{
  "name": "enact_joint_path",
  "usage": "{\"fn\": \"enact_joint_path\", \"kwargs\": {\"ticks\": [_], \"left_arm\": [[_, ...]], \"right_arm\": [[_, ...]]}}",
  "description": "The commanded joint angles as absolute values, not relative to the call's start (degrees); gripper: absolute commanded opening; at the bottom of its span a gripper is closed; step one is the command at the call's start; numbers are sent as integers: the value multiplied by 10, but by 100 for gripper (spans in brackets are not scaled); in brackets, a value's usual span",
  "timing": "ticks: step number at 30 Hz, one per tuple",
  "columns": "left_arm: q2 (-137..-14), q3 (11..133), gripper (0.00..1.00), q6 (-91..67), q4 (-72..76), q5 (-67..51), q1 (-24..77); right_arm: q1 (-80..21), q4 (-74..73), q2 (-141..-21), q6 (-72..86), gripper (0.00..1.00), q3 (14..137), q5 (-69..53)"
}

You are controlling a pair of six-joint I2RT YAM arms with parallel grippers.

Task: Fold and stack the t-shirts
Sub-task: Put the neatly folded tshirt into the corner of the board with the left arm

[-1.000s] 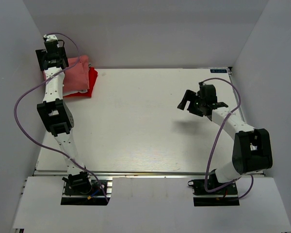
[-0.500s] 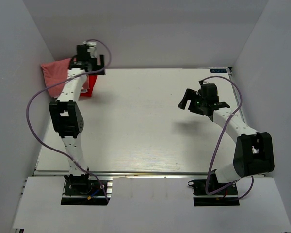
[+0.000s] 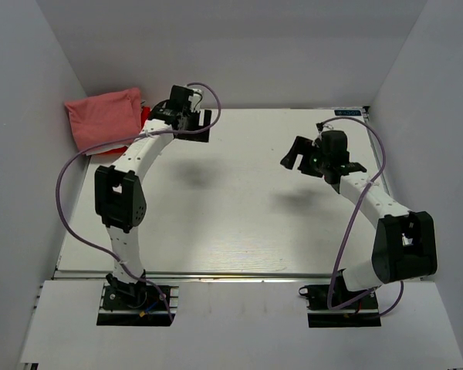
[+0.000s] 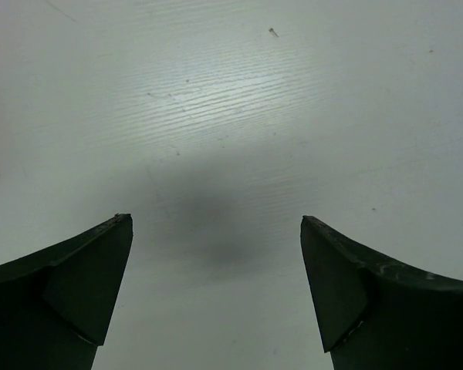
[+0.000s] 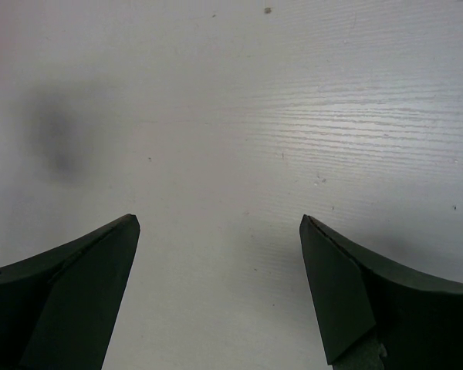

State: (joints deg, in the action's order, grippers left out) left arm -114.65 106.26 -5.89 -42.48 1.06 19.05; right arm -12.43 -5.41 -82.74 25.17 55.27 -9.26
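Two of the t-shirts lie stacked in the far left corner. A folded salmon-pink t-shirt (image 3: 104, 116) is on top, and an edge of a red t-shirt (image 3: 143, 116) shows from under it. My left gripper (image 3: 194, 127) hangs to the right of the stack, apart from it, over bare table. It is open and empty, and in the left wrist view the left gripper (image 4: 216, 220) has only white tabletop between its fingers. My right gripper (image 3: 295, 154) hovers over the right half of the table, open and empty. In the right wrist view the right gripper (image 5: 220, 218) also frames bare board.
The white table (image 3: 231, 223) is enclosed by grey walls at the left, back and right. A small blue label (image 3: 347, 112) sits at the back right corner. Purple cables loop beside both arms.
My left arm has swung rightward from above the shirt stack to the bare table beside it, which uncovers the pink shirt. The right gripper has barely shifted.
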Motion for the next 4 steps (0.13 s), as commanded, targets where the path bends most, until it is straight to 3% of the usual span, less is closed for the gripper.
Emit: {"fn": "enact_joint_path", "kwargs": {"ticks": [1, 4], "left_arm": [[-1095, 1061, 100, -69, -431, 57, 199], [-1090, 1043, 100, -75, -425, 64, 199]], "right_arm": [[-124, -23, -812, 249, 90, 555, -99], [-122, -16, -815, 243, 90, 557, -99]]}}
